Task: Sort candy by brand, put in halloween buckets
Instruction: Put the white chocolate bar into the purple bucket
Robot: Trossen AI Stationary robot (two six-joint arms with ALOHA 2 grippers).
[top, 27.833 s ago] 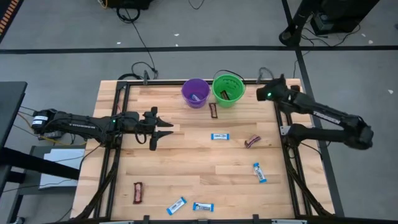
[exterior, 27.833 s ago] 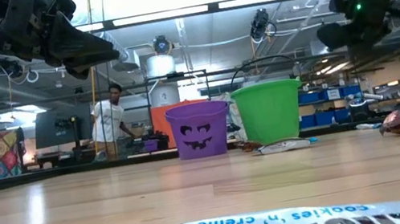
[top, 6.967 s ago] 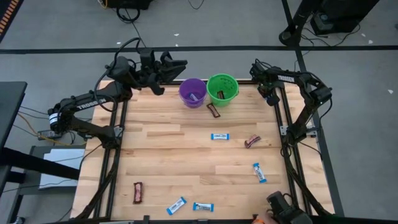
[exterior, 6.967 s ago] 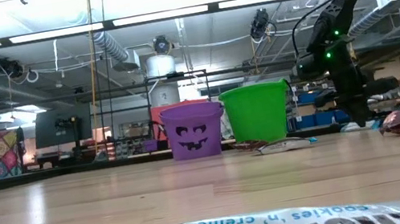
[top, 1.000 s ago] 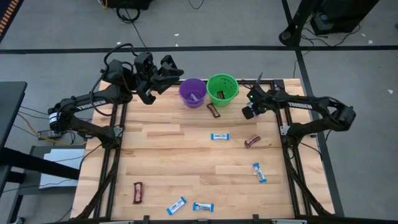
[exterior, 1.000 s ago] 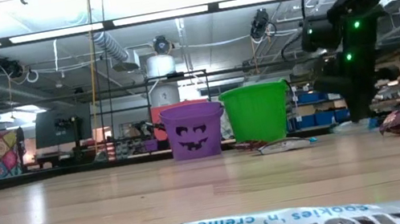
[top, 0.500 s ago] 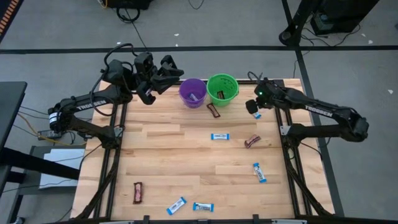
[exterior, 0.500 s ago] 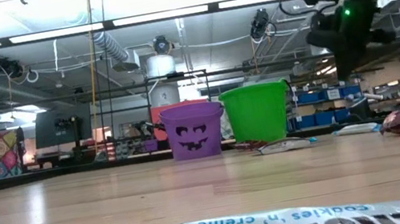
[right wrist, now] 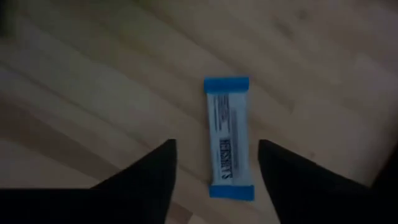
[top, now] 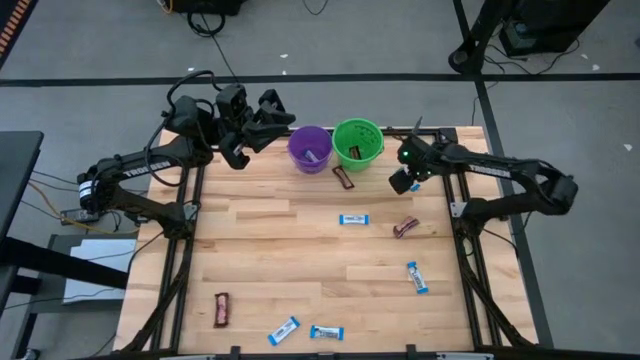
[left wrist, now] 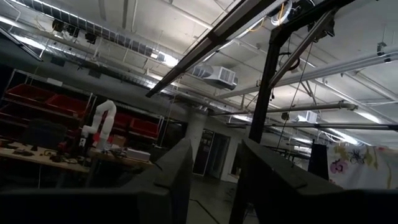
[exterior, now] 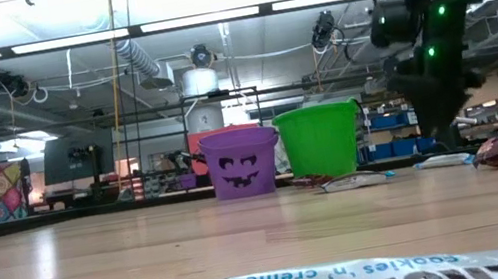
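My right gripper [right wrist: 216, 144] [top: 403, 183] hangs open over the table's far right, pointing down. A blue-and-white candy [right wrist: 229, 137] [exterior: 445, 159] lies flat on the wood below the gap between its fingers, untouched. The purple bucket [top: 312, 148] and the green bucket [top: 358, 142] stand side by side at the far edge, left of this gripper. A blue candy shows in the purple one and a brown candy in the green one. My left gripper [top: 272, 112] [left wrist: 211, 180] is raised by the far left corner, open, with nothing between its fingers.
A brown candy [top: 343, 177] lies just in front of the green bucket. On the middle of the table lie a blue one [top: 353, 219] and a brown one [top: 405, 228]. Another blue one [top: 417, 277] lies nearer. A brown one [top: 222, 310] and two blue ones [top: 285, 330] lie at the near edge.
My right gripper has risen off the table, drifting a little toward the far right, then come back down over the blue-and-white candy. The candy has stayed flat on the wood.
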